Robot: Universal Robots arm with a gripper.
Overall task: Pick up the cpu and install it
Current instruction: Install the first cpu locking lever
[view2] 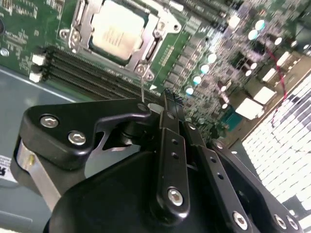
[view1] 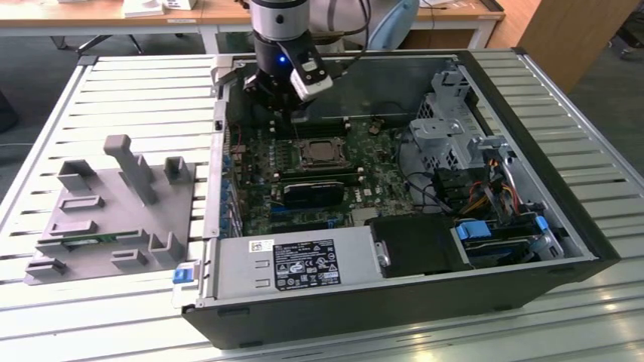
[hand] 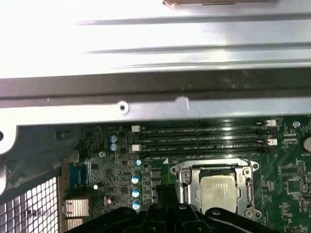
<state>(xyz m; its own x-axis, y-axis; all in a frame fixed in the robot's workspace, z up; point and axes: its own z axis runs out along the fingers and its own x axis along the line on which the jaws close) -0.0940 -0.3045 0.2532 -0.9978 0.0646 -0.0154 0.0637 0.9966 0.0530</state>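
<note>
The cpu [view1: 320, 151] sits in its socket on the green motherboard [view1: 302, 185] inside the open computer case [view1: 523, 188], framed by the metal retention bracket [view2: 80, 29] (silver top showing in both wrist views); the claw [view2: 167, 99] hangs above the board near the memory slots [hand: 199, 138], fingers pressed together and empty; a grey fixture [view1: 111, 211] lies on the slatted desk [view1: 131, 90] beside the case.

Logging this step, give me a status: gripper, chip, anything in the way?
Gripper over the open computer case, holding nothing visible. Chip seated in its motherboard socket. Nothing blocking it.
</note>
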